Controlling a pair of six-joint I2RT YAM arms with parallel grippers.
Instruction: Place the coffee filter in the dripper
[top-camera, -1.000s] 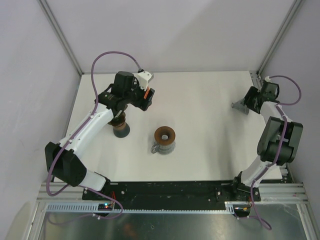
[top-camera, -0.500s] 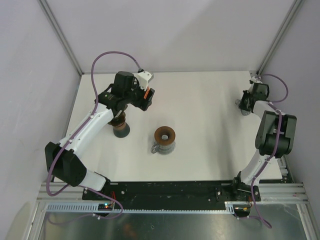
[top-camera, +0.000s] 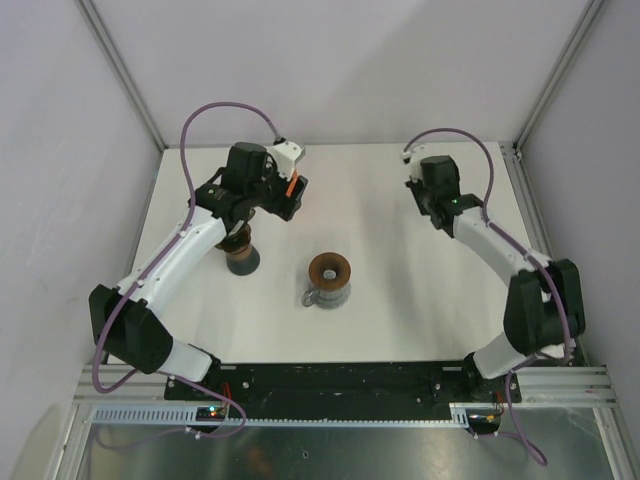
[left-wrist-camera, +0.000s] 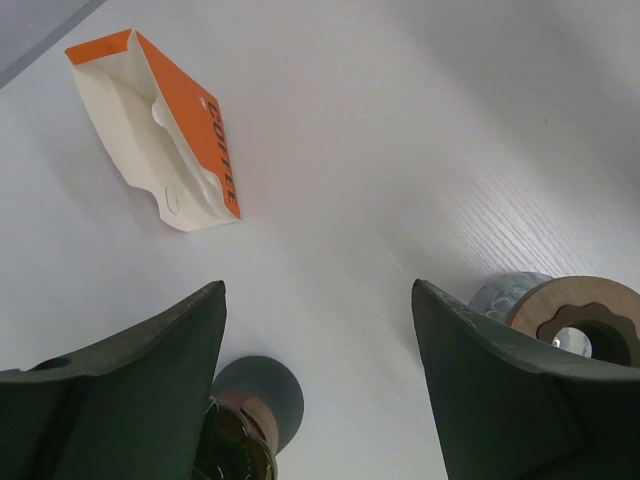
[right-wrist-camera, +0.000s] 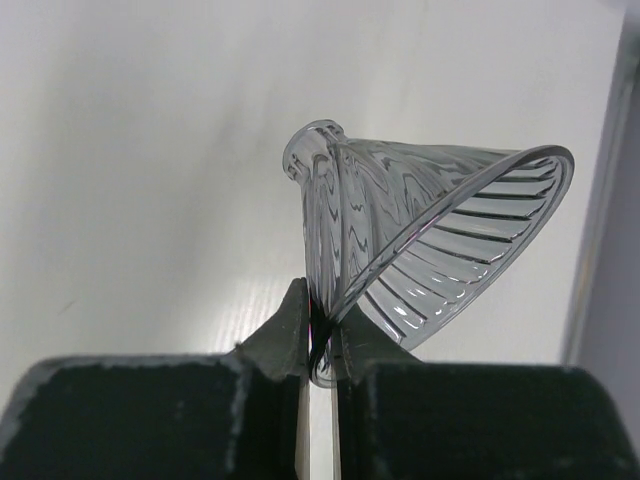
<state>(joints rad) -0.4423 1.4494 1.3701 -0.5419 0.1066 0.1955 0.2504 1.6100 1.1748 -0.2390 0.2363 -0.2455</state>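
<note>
Holds black two-finger left gripper (left-wrist-camera: 318, 292) spread wide, far left; pinches rim of clear ribbed dripper (right-wrist-camera: 430, 230) in right gripper (right-wrist-camera: 320, 335), far right.

Grey mug with wooden ring (top-camera: 329, 272) stands at the middle of the table (top-camera: 400, 300), bare surface all round. Dark cup (top-camera: 241, 258) sits under the left forearm; open gap between cup and mug. Orange coffee packet (left-wrist-camera: 160, 135) stands upright beyond left gripper (left-wrist-camera: 318, 290), fingers spread. Right gripper (right-wrist-camera: 320, 330), clamped on glass dripper (right-wrist-camera: 420, 240), overhangs the far right part.
</note>
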